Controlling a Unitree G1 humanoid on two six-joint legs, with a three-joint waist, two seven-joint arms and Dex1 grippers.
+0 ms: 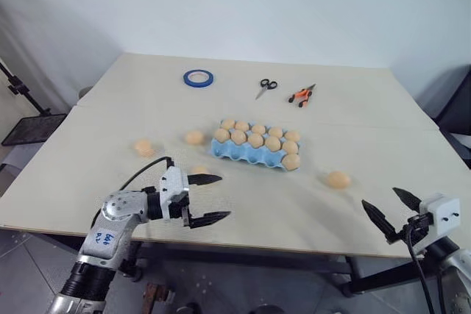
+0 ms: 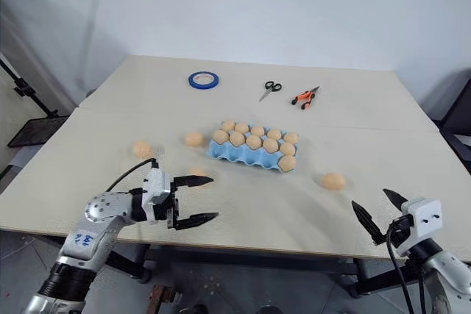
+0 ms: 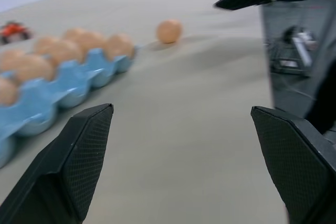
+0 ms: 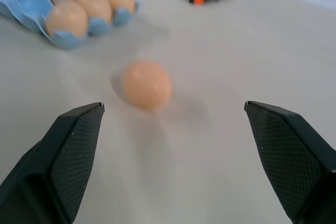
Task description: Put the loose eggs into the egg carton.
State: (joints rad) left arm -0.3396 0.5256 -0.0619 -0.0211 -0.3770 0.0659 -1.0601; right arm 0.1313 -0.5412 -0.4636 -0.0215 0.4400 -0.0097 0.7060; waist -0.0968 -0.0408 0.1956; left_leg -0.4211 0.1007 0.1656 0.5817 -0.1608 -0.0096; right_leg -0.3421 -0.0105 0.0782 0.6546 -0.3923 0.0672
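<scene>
Right hand [image 1: 391, 215] gaping wide and empty, the egg [image 1: 338, 179] lying on the table [image 1: 368, 108] just ahead of it, right of the carton [image 1: 254, 151], nearer than the wide-open left hand [image 1: 207, 198].

Pretty even, soft light over my table [image 1: 110, 182], bright but no harsh glare, and only faint shadows under stuff. My head views are sharp enough. My wrist views are rougher: the egg [image 4: 147, 84] ahead of my right pincer is smeared, and the carton [image 3: 58, 85] looks soft and blurry up close.
</scene>
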